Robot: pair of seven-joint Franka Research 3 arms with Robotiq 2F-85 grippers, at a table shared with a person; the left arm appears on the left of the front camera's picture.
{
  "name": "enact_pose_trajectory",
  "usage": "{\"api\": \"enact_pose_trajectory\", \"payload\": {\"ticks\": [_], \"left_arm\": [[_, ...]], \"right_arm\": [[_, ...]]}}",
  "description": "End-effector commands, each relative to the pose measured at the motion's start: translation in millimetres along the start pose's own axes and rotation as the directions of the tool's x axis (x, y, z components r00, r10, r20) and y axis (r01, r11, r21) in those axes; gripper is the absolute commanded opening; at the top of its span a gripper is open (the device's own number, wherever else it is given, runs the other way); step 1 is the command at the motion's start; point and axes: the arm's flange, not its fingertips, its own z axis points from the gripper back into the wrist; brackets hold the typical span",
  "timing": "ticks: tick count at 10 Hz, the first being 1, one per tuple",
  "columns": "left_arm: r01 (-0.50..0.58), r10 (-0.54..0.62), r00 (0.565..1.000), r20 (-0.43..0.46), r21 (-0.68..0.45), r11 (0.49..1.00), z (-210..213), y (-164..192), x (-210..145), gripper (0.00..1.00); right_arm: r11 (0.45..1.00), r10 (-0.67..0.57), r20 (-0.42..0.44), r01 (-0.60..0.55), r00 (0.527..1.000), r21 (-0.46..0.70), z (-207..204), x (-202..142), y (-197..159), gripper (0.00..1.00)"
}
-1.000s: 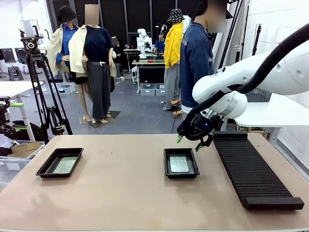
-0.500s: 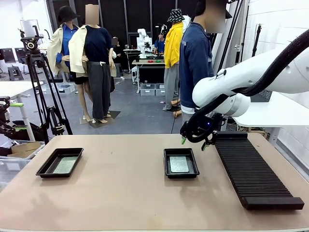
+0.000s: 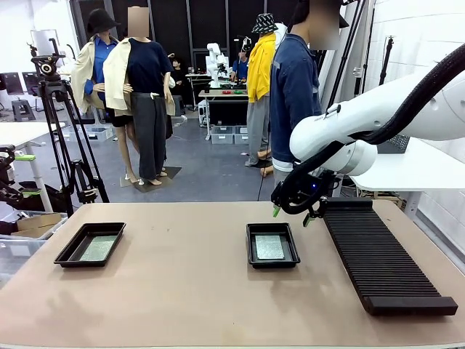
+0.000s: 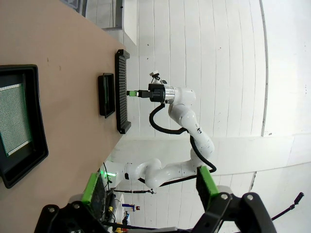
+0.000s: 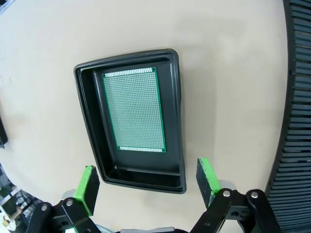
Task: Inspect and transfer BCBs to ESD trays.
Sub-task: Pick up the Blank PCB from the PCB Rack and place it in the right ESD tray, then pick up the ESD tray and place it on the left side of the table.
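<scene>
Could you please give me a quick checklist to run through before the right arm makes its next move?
1. Right gripper open, nothing held: ok.
2. Left gripper open, nothing held: ok.
3. Middle tray holds one BCB lying flat inside its rim: ok.
4. Left tray holds another board lying flat: ok.
5. Right gripper apart from the tray and the slotted rack: ok.
6. Boards inspected and free of defects: cannot tell.

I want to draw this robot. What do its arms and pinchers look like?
The right arm is smooth, rounded and white, with a thick black cable along it. The right gripper is black with two fingers tipped in bright green pads. The left gripper has matching black fingers with green pads.
</scene>
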Motion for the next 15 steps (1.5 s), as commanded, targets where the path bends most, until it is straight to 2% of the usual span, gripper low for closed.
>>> {"api": "enact_pose_trajectory", "payload": {"ticks": [1, 12, 13, 15], "left_arm": [[0.002, -0.002, 1.0, 0.008, 0.005, 1.0, -1, -2, -2, 1.0], [0.0, 0.0, 1.0, 0.0, 0.0, 1.0, 0, 0, 0, 1.0], [-0.017, 0.014, 0.999, 0.047, 0.064, 0.998, -11, -10, 0, 1.0], [-0.008, 0.008, 1.0, 0.013, 0.068, 0.998, -36, -34, -6, 1.0]], "right_arm": [[1.0, -0.011, -0.001, 0.011, 1.0, 0.013, -1, 1, 0, 1.0], [1.0, 0.0, 0.0, 0.0, 1.0, 0.0, 0, 0, 0, 1.0], [1.0, 0.005, 0.023, -0.006, 1.0, 0.02, 14, 0, -9, 1.0], [0.998, 0.021, 0.051, -0.024, 0.998, 0.056, 36, 4, -33, 1.0]]}}
